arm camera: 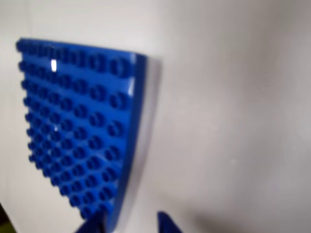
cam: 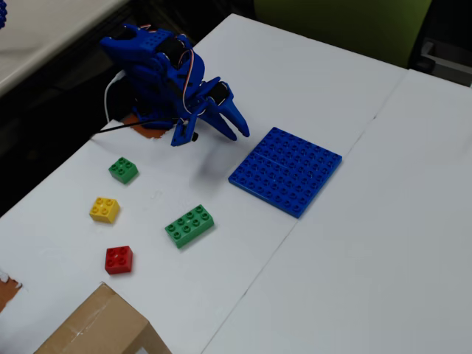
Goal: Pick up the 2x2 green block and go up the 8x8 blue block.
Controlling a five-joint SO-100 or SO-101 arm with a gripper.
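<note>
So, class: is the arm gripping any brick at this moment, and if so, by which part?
Nothing is held. The gripper hangs empty, jaws apart, above the table; the 2x2 green block sits untouched.

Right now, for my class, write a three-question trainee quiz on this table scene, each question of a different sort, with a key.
1. True or false: the gripper holds the 2x2 green block.
2. In the fixed view, which brick lies nearest the 8x8 blue block? A) yellow brick B) red brick C) long green brick
3. Fill in: the wrist view shows the blue block and no ____.

Key: 1 false, it lies on the table, apart from the gripper; 2 C; 3 bricks.
</note>
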